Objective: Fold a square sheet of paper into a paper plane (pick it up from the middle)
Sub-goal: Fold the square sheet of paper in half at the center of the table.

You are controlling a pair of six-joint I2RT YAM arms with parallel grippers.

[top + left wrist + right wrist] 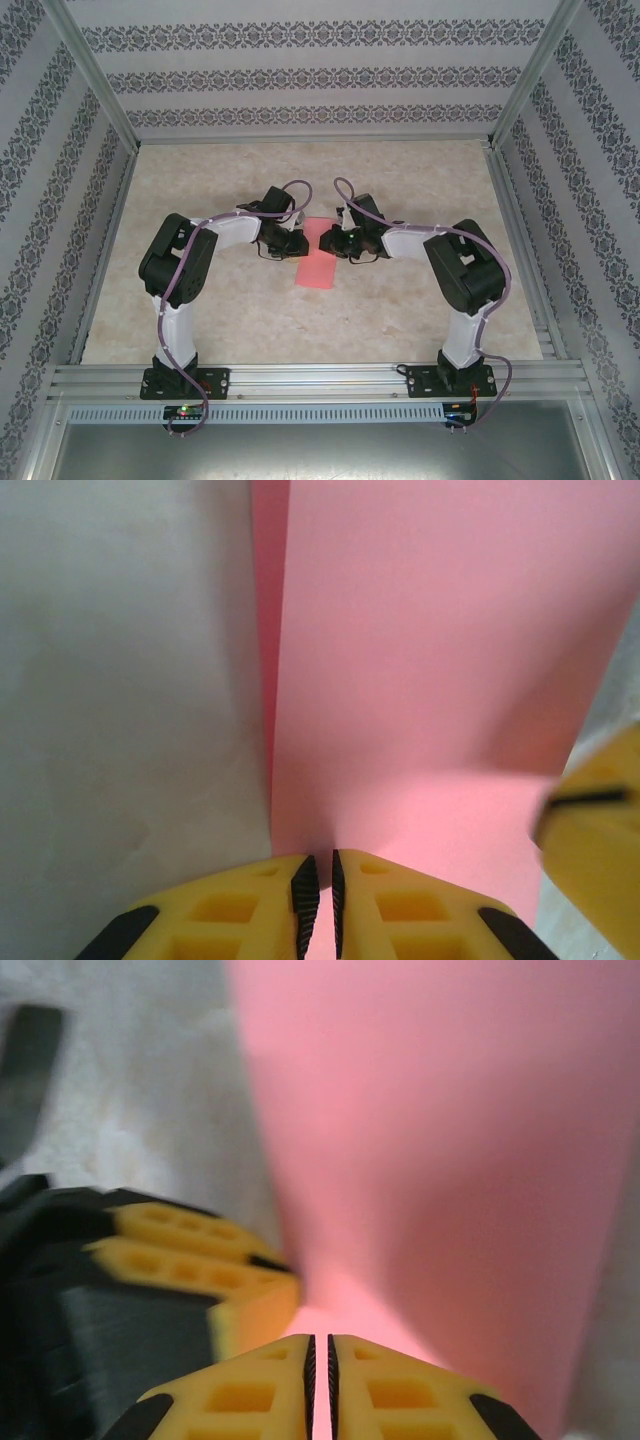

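The tabletop (400, 320) is a pale beige, faintly marbled surface filling the middle of the top view, with metal rails (300, 378) along its lower edge. A pink sheet of paper (314, 268) lies on it near the centre of the frame, showing as a narrow rectangle. In the left wrist view the bare surface shows pale grey at left, with the paper at right.

There is one thin pink-red sheet of paper (315, 266) and one beige marbled table (250, 330). There are two black-and-white robot arms, left arm (178, 270) and right arm (468, 275), and two yellow-fingered grippers, left gripper (320, 868) and right gripper (320, 1348).
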